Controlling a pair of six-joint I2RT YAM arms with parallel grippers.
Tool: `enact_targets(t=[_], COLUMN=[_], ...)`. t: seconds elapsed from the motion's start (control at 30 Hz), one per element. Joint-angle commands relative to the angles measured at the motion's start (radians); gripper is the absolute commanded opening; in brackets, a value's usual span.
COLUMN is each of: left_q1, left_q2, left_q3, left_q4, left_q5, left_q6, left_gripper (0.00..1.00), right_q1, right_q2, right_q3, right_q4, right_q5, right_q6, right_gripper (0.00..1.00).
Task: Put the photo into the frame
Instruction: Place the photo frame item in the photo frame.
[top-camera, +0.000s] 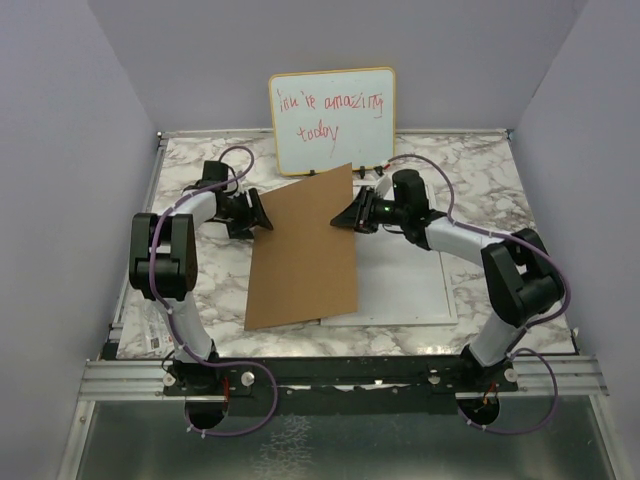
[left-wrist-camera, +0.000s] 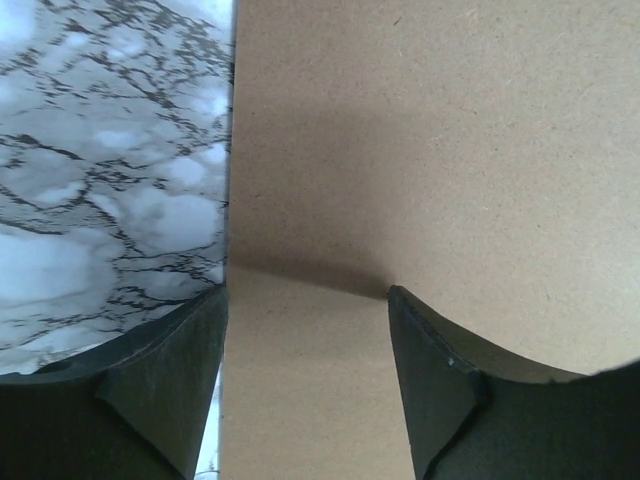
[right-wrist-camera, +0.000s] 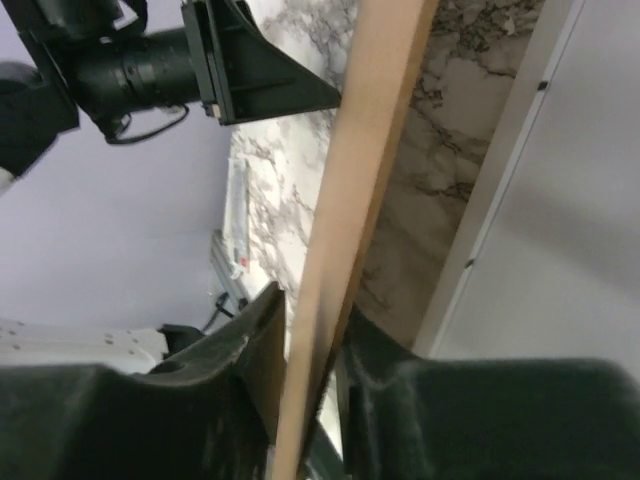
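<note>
Right jaws seemingly pinch brown board (top-camera: 305, 250), which half-hides the frame (top-camera: 405, 285).

the right tool (right-wrist-camera: 315, 315) pinches the brown backing board (right-wrist-camera: 372, 150) edge-on above the marble table (right-wrist-camera: 285, 190).

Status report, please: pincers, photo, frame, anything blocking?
Right pincer shut on board edge, board tilted up. Left pincer open at its other edge. Frame partly under board. Photo not visible.

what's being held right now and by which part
The brown board, tilted up: the right gripper pinches its right edge near the far corner. The left gripper stands open at the board's left edge and does not look clamped on it.
</note>
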Motion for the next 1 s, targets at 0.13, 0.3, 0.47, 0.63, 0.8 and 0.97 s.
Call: enact_targets(t=[0.13, 0.3, 0.47, 0.63, 0.8, 0.97], left_q1=[-0.038, -0.053, -0.095, -0.145, -0.195, -0.235], left_q2=[0.046, -0.004, -0.016, 0.000, 0.034, 0.081], left_q3=[-0.078, -0.088, -0.086, -0.059, -0.008, 0.046], left_q4=[-0.104, -0.070, -0.050, -0.046, -0.046, -0.048], left_q5=[0.005, 0.000, 0.005, 0.010, 0.026, 0.046], left_q6=[-0.015, -0.037, -0.069, -0.095, -0.112, -0.131], left_gripper=[0.81, 0.92, 0.93, 0.93, 0.93, 0.93], right_q1=[-0.047, -0.205, -0.367, -0.529, -0.682, -0.707], right_q2=[-0.001, -0.033, -0.044, -0.072, -0.063, -0.019], right_q3=[0.085, 0.123, 0.147, 0.170, 0.229, 0.278], right_q4=[-0.147, -0.351, -0.568, -0.701, -0.854, -0.918], right_q5=[-0.008, -0.157, -0.300, -0.351, -0.440, -0.480], right_q6=[-0.075, -0.273, -0.492, -0.598, -0.721, -0.794], right_gripper=[0.01, 0.01, 0.01, 0.01, 0.01, 0.01])
